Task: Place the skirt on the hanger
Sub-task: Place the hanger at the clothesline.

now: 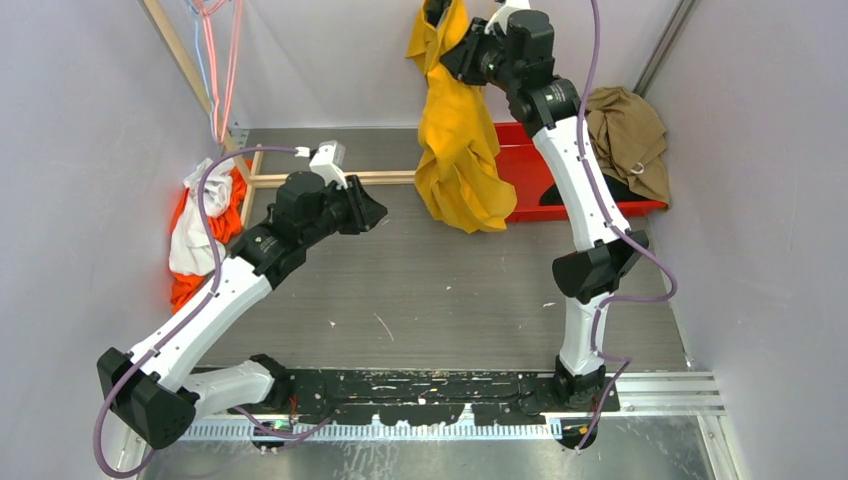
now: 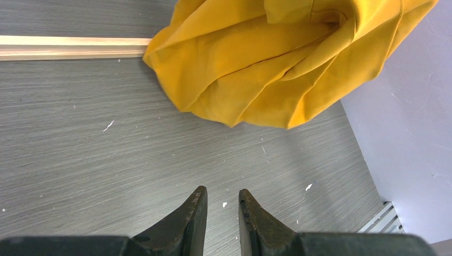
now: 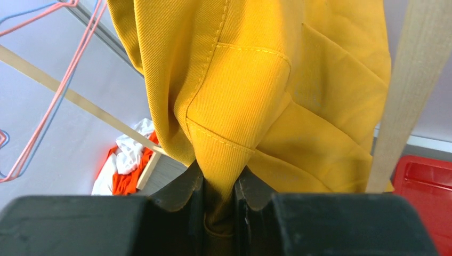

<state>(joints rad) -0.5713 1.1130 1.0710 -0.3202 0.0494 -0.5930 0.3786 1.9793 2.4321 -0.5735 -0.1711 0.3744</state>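
The yellow skirt [image 1: 460, 150] hangs bunched in the air at the back of the table, its lower folds just above the surface. My right gripper [image 1: 440, 15] is raised high and shut on a fold of the skirt [image 3: 256, 80] near its seam, the cloth pinched between the fingers [image 3: 219, 178]. My left gripper [image 1: 375, 212] hovers well above the table left of the skirt, open by a narrow gap with nothing in it [image 2: 223, 194]. The skirt's hem [image 2: 266, 58] lies ahead of it. Pink and blue wire hangers [image 1: 222, 60] [image 3: 57, 85] hang at the back left.
A red bin [image 1: 530, 170] stands at the back right with a brown garment [image 1: 630, 135] draped over it. Orange and white clothes [image 1: 205, 225] are piled at the left wall. A wooden rail [image 1: 300, 180] lies across the back, and a wooden post [image 3: 405, 90] rises beside the skirt.
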